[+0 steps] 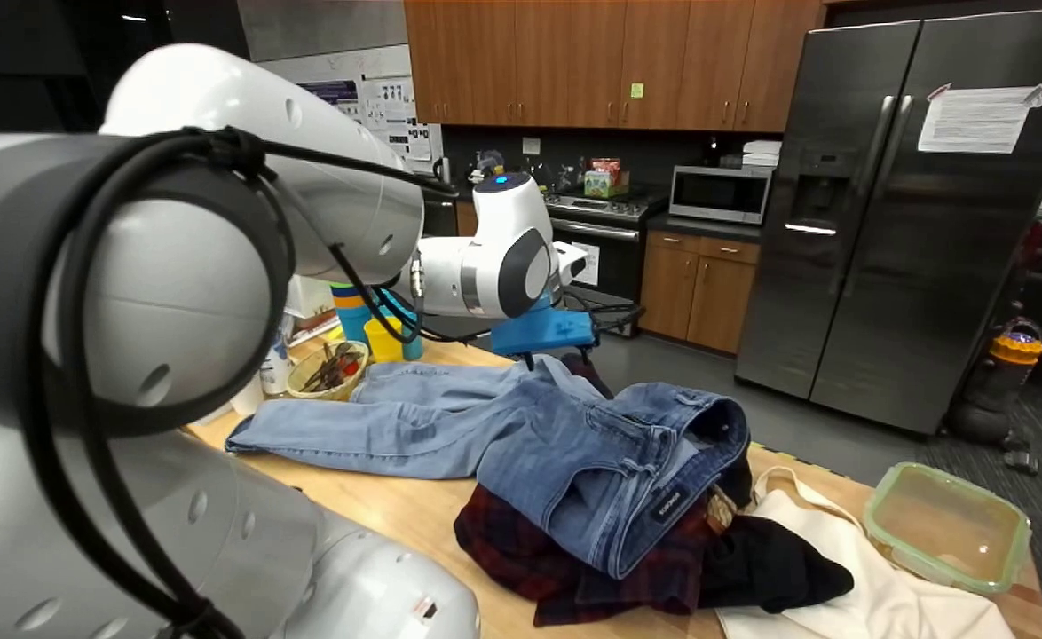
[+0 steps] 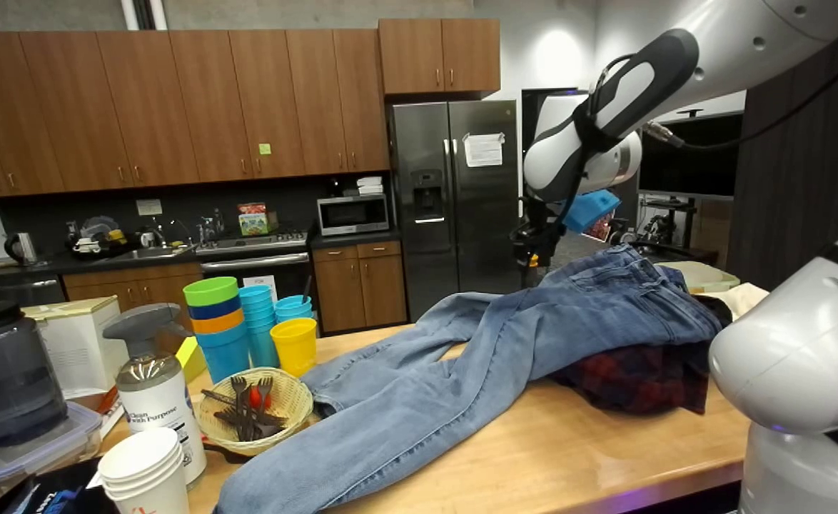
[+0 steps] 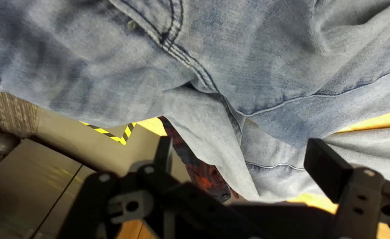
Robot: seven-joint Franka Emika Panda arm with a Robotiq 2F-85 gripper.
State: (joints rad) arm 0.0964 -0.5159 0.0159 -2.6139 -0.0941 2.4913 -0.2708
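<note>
Along the left end of the surface (image 2: 569,442), as viewed in an exterior view, stand a dark translucent jug (image 2: 8,378), a white box (image 2: 87,350) and a spray bottle (image 2: 162,400). A stack of white cups (image 2: 148,471) is located in front of the spray bottle. To the right, a stack of multicoloured cups (image 2: 219,335), a stack of blue cups (image 2: 256,321) and a yellow cup (image 2: 295,346) stand side by side; a wicker basket (image 2: 292,403) in front of them contains dark forks (image 2: 244,414).

The jeans (image 2: 526,335) extend across the middle of the surface, legs toward the left end, one leg lying just beside the wicker basket. The hand (image 3: 246,161) is positioned over the jeans near the far edge of the surface. Its fingers (image 3: 328,169) are spread wide, with part of the jeans visible in the gap; whether the fingers touch the jeans cannot be determined. The waist of the jeans points toward the right end and rests on a dark red plaid garment (image 1: 503,541).

To the right of the plaid garment lies a black cloth (image 1: 769,564), next to a cream cloth (image 1: 876,577). At the right end of the surface, a green-rimmed transparent container (image 1: 947,524) sits beside the cream cloth.
</note>
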